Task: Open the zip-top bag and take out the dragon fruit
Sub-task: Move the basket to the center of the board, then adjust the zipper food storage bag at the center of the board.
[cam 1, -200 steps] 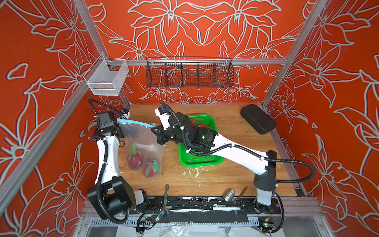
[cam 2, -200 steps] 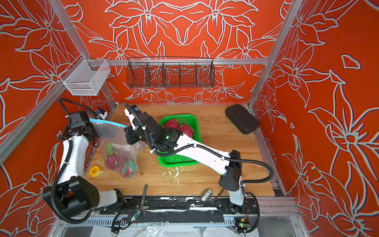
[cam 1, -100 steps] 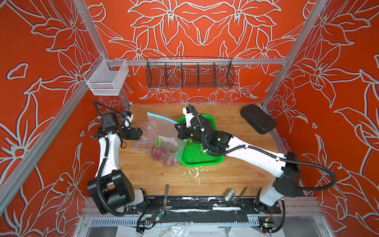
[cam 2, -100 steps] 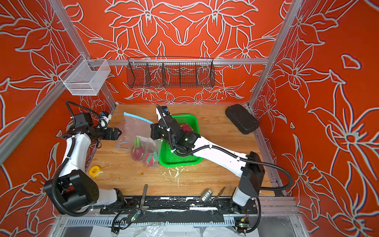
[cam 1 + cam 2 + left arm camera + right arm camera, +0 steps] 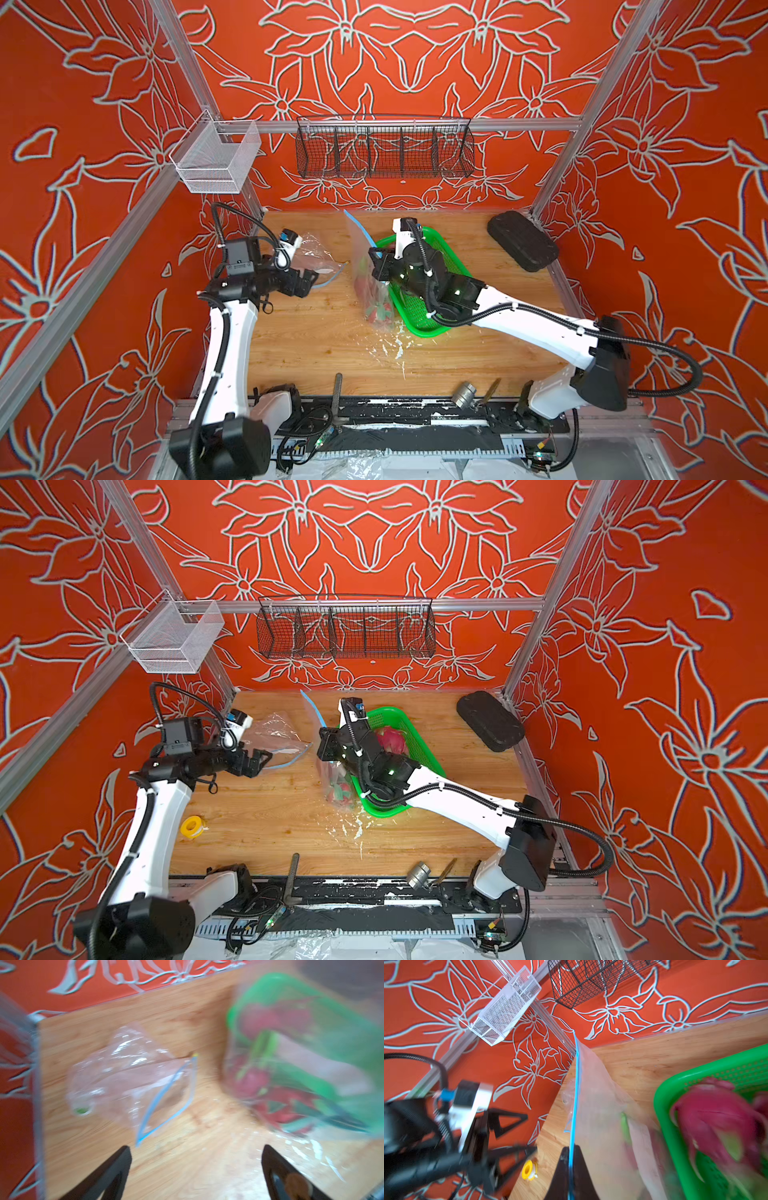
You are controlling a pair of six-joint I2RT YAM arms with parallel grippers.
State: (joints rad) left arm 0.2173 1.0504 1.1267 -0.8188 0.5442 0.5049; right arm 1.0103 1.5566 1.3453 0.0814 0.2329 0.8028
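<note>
My right gripper (image 5: 571, 1153) is shut on the blue zip edge of the clear zip-top bag (image 5: 370, 286), which hangs against the near-left side of the green tray (image 5: 419, 326). Magenta, green-scaled dragon fruit (image 5: 376, 309) shows blurred through the plastic low in the bag (image 5: 259, 1084). Another dragon fruit (image 5: 390, 739) lies in the tray (image 5: 662, 1105). My left gripper (image 5: 309, 278) is open and holds nothing, hovering over bare wood left of the bag; its fingers (image 5: 116, 1167) stand wide apart.
A second, empty zip bag (image 5: 276, 735) lies flat at the back left, just beyond the left gripper (image 5: 195, 1159). A yellow tape roll (image 5: 193, 825) sits front left. A black pad (image 5: 490, 721) lies back right. White scraps litter the wood in front of the tray.
The right gripper has carried the bag with its fruit from the left side across to the tray. The left gripper, earlier at the bag's top edge, now stands apart from it.
</note>
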